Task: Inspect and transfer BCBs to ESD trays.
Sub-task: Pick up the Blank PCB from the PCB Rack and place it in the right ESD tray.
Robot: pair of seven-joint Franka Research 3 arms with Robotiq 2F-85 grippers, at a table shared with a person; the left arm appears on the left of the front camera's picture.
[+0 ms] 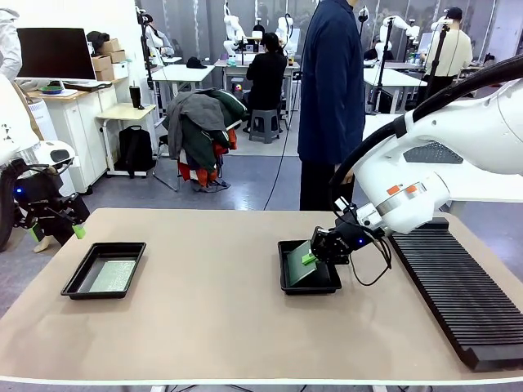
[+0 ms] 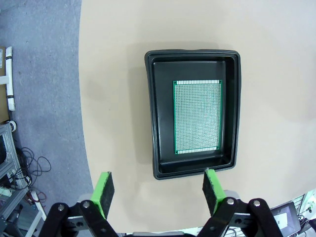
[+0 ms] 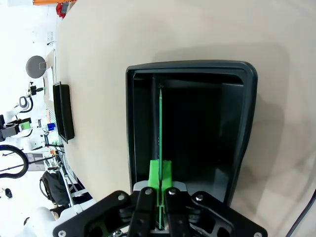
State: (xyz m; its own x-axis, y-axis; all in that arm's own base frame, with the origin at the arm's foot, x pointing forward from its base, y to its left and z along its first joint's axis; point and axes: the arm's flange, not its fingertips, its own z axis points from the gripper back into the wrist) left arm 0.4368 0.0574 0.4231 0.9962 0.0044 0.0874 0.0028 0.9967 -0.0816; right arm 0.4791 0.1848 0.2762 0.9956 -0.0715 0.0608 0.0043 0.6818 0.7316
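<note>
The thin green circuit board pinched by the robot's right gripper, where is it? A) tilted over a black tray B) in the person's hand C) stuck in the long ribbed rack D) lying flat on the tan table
A: the right gripper holds the thin green circuit board slanted above the shallow black plastic tray.

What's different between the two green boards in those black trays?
The left board lies flat on the floor of the left tray, untouched; the right board stands on edge, tilted, over the right tray. The right gripper pinches the right board; the left gripper hangs open above the left board. Both boards are thin, green and rectangular.
</note>
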